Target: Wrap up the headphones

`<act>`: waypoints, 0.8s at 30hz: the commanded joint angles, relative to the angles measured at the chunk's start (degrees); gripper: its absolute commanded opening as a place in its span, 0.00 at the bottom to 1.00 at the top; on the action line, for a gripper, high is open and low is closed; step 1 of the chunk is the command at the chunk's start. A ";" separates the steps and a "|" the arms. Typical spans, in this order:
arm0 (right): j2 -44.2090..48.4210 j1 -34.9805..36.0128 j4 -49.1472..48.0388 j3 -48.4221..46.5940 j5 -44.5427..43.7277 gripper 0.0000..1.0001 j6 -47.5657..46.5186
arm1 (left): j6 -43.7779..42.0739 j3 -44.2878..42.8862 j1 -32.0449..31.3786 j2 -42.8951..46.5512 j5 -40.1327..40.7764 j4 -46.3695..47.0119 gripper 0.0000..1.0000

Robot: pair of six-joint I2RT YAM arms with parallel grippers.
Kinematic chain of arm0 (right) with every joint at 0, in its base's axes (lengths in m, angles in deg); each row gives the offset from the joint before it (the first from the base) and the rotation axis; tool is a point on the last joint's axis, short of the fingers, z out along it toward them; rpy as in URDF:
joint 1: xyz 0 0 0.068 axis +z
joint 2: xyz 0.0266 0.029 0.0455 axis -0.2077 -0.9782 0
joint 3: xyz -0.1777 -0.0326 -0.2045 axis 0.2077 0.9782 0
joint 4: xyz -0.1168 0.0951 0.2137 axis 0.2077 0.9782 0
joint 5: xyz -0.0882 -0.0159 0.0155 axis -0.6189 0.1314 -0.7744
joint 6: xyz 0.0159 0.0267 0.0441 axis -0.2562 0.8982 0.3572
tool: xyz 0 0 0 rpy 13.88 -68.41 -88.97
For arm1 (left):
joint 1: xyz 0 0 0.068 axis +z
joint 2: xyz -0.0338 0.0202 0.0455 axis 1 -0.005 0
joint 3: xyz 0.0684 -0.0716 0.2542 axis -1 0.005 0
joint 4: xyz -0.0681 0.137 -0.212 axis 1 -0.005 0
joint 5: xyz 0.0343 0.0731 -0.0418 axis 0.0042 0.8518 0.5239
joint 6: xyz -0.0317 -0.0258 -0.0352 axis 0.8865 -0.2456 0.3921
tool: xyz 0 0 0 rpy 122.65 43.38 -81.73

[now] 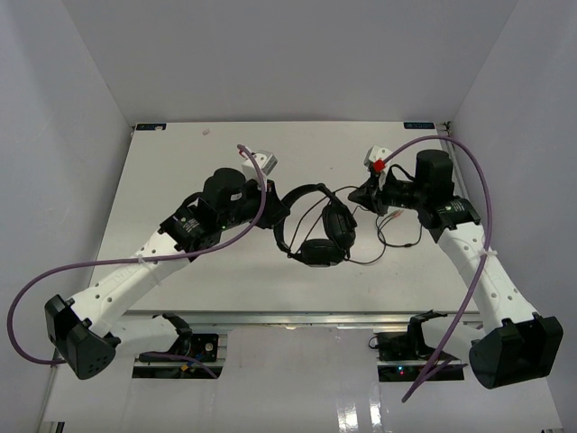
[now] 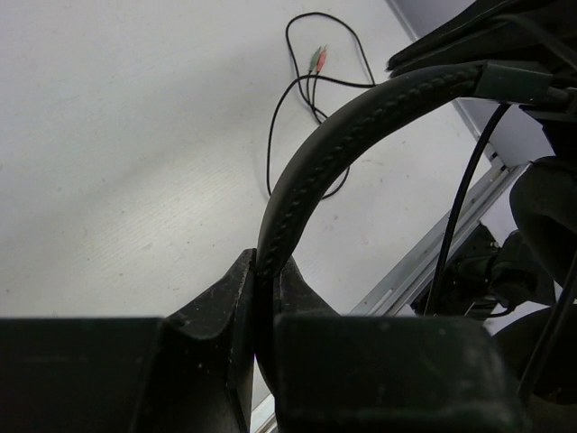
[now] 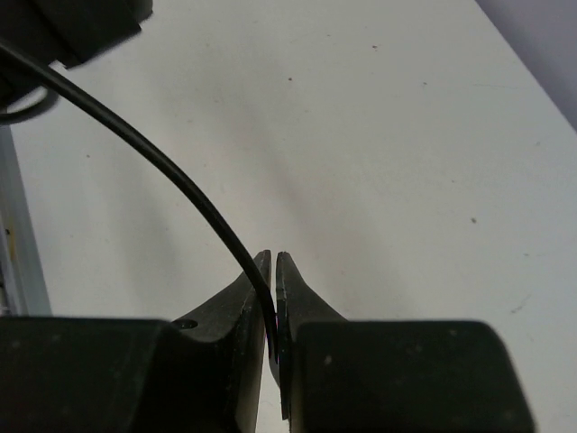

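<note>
The black headphones (image 1: 317,236) are in the middle of the table, held up by the headband (image 2: 361,108), with the two padded cups (image 1: 337,222) hanging close together. My left gripper (image 1: 276,218) (image 2: 268,266) is shut on the left end of the stitched headband. To the right of the cups, my right gripper (image 1: 362,193) (image 3: 273,262) is shut on the thin black cord (image 3: 135,126), which runs up and left from its jaws. Loose loops of that cord (image 1: 397,240) lie on the table below the right gripper, ending in small plugs (image 2: 315,59).
Thick purple cables (image 1: 261,194) arc over both arms. White walls close in the table (image 1: 180,180) on the left, right and back. The metal rail of the near edge (image 2: 424,262) runs just below the headphones.
</note>
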 commanded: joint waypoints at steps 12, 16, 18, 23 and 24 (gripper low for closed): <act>-9.53 -0.75 -27.28 6.65 5.46 0.13 20.55 | 8.52 -3.05 -0.28 1.81 -5.68 4.85 0.00; -10.72 -0.75 -29.46 7.38 6.27 0.13 22.89 | 9.92 -2.60 -0.27 0.55 -6.12 7.16 0.00; -11.13 -0.75 -31.04 7.90 7.64 0.13 24.45 | 11.23 -2.62 -0.22 -0.29 -5.05 8.14 0.00; -11.06 -0.75 -37.51 11.75 12.61 0.14 30.28 | 14.41 -3.37 -0.22 -2.15 -0.69 12.95 0.00; -11.11 -0.75 -39.23 12.26 13.68 0.15 31.84 | 15.52 -3.53 -0.24 -2.40 0.47 14.19 0.00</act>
